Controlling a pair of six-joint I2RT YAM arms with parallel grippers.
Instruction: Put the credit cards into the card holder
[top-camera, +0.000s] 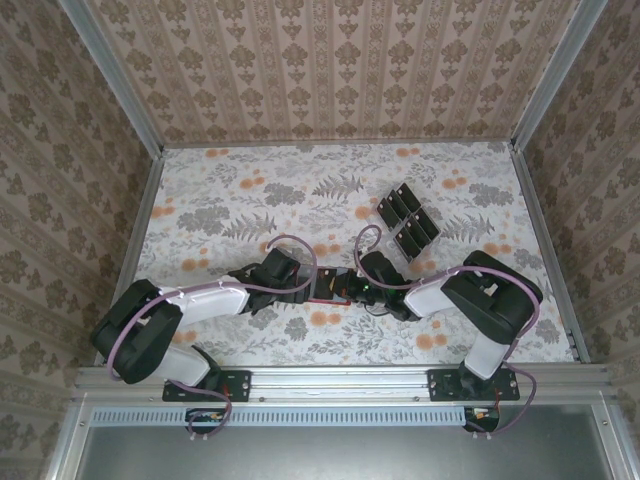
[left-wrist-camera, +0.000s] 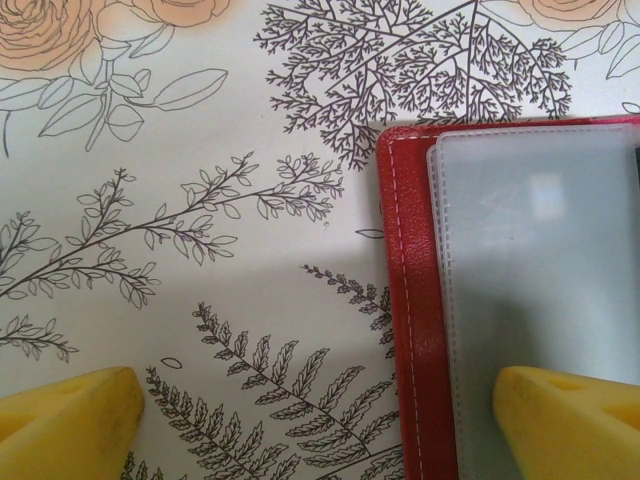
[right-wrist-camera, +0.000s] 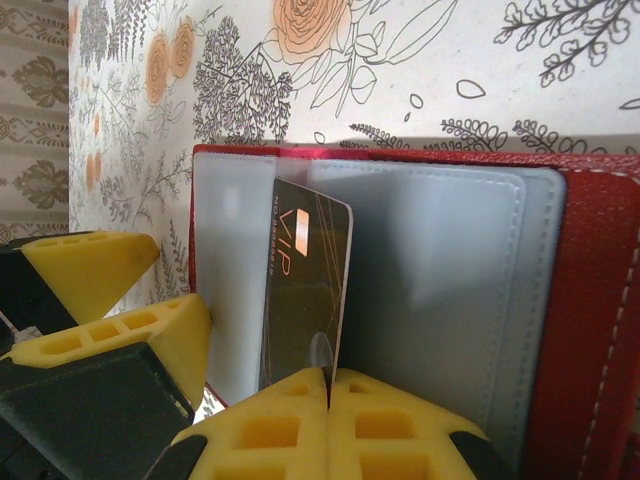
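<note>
- The card holder (right-wrist-camera: 600, 250) lies open on the table near the middle of its front half, between the two grippers. Its cover is red with a leather-like grain, a rounded corner and a line of pale stitching along the edge.
- Inside it are plastic pockets (right-wrist-camera: 440, 280), frosted grey-blue and half see-through, with stitched seams at their borders.
- The right gripper (right-wrist-camera: 328, 395) has yellow, blocky fingers with square hollows moulded in. They are pressed together, clamped on the near edge of one card (right-wrist-camera: 305, 290).
- That card is thin, stiff and dark, with rounded corners. It bears "VIP" in gold letters beside a gold block. A line of small print runs beside it, too fine to read.
- The card reaches across the pockets. Whether its far end sits inside one cannot be told.
- The left gripper (left-wrist-camera: 310, 405) has its jaws wide apart and grips nothing. One yellow tip is over the bare table cover, the other over the outermost pocket.
- The loose cards (top-camera: 408, 218), flat dark rectangles, lie in two short rows on the table beyond the right gripper, well apart from the card holder.
- The table cover (left-wrist-camera: 200, 150) is smooth and pale, printed with grey ferns and orange roses.
- Striped tan wallpaper (top-camera: 330, 60) with a damask pattern covers the walls.
</note>
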